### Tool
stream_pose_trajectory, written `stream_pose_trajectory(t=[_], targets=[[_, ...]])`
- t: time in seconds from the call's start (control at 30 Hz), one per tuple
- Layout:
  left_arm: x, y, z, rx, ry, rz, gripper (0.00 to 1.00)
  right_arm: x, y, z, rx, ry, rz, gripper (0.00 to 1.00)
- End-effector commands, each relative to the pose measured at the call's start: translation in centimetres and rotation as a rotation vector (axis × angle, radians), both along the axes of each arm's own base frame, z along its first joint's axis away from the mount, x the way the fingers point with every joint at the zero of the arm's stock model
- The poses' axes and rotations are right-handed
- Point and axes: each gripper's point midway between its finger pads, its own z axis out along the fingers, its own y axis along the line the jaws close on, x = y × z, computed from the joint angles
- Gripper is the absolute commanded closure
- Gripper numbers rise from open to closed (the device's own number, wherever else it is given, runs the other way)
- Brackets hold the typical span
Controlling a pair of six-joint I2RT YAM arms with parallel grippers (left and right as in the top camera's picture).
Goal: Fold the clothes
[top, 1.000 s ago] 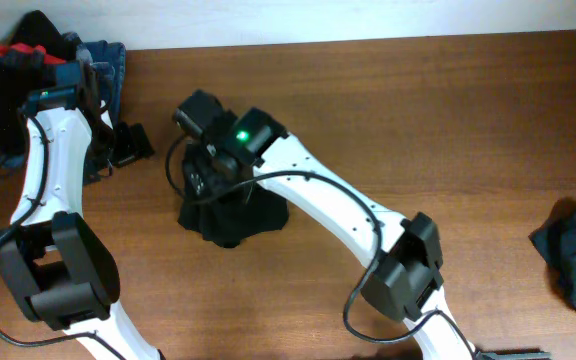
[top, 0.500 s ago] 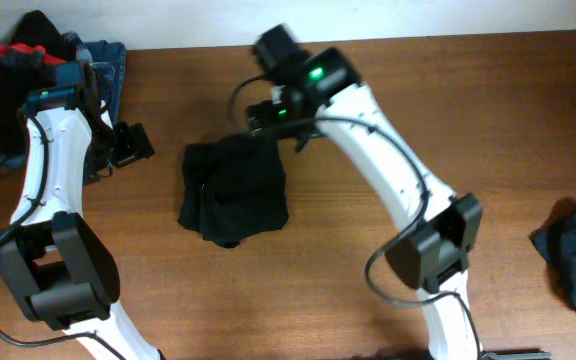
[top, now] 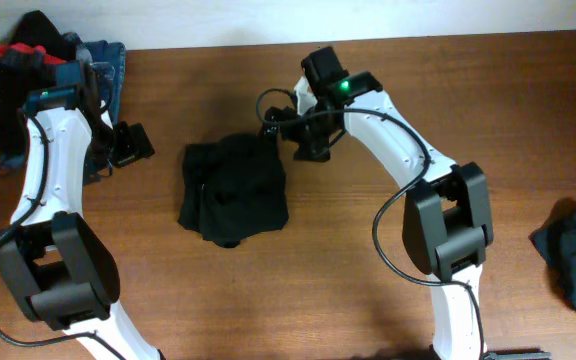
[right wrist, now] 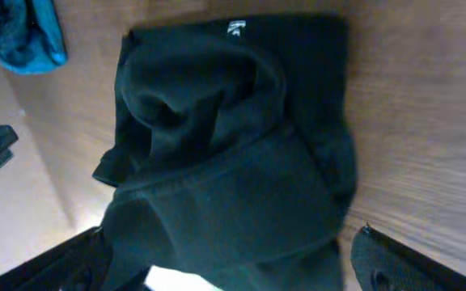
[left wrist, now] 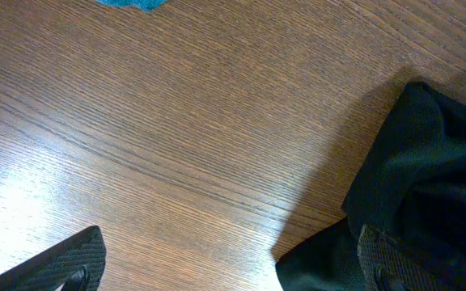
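Overhead, a limp black fabric top (top: 233,190) lies bundled in a rough square near the middle of the brown wooden bench (top: 288,300), its folds uneven and one edge bulging at the lower side. The right claw (top: 276,122) hangs just beyond the bundle's far right corner. In the right wrist view its two fingers (right wrist: 387,263) stand wide apart at the lower corners of the frame with nothing clamped between them, and the top (right wrist: 225,153) fills the space below, its small white neck label (right wrist: 235,27) showing at the upper edge. The left claw (top: 128,145) sits to the left of the bundle, apart from it, beside a heap of black, blue and red clothes (top: 3,85) at the bench's far left corner. From the left wrist view its fingers (left wrist: 79,259) are likewise spread, bare wood between them, with black cloth (left wrist: 411,186) just beside the right-hand finger; whether they touch cannot be told. A crumpled dark garment (top: 573,250) lies well apart at the right edge of the bench.
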Motion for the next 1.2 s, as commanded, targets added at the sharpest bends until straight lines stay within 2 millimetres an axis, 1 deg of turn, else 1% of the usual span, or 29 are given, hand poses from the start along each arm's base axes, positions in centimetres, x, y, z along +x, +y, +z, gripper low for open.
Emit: stream_pose_trajectory(t=[0.0, 0.23, 0.33, 0.47, 0.57, 0.83, 1.07, 1.17], targets=[[-0.1, 0.4, 0.5, 0.01, -0.01, 0.017, 0.01, -0.7, 1.0, 0.1, 0.072, 0.095, -0.068, 0.01], [0.0, 0.4, 0.5, 0.01, -0.011, 0.017, 0.01, 0.2, 0.3, -0.7, 0.028, 0.147, -0.201, 0.01], [-0.1, 0.4, 0.5, 0.01, -0.01, 0.017, 0.01, 0.2, 0.1, -1.0, 0.01, 0.186, -0.254, 0.01], [-0.1, 0.4, 0.5, 0.01, -0.01, 0.017, 0.01, -0.4, -1.4, -2.1, -0.075, 0.261, -0.359, 0.01], [-0.1, 0.4, 0.5, 0.01, -0.01, 0.017, 0.01, -0.6, -1.8, -2.4, -0.105, 0.277, -0.385, 0.01], [0.0, 0.4, 0.5, 0.01, -0.012, 0.017, 0.01, -1.2, -1.0, -2.6, -0.115, 0.283, -0.384, 0.01], [0.0, 0.4, 0.5, 0.01, -0.011, 0.017, 0.01, -1.6, 0.7, -3.0, -0.103, 0.275, -0.383, 0.01], [0.0, 0.4, 0.5, 0.01, -0.011, 0.017, 0.01, -1.8, 1.0, -3.3, -0.114, 0.277, -0.39, 0.01]])
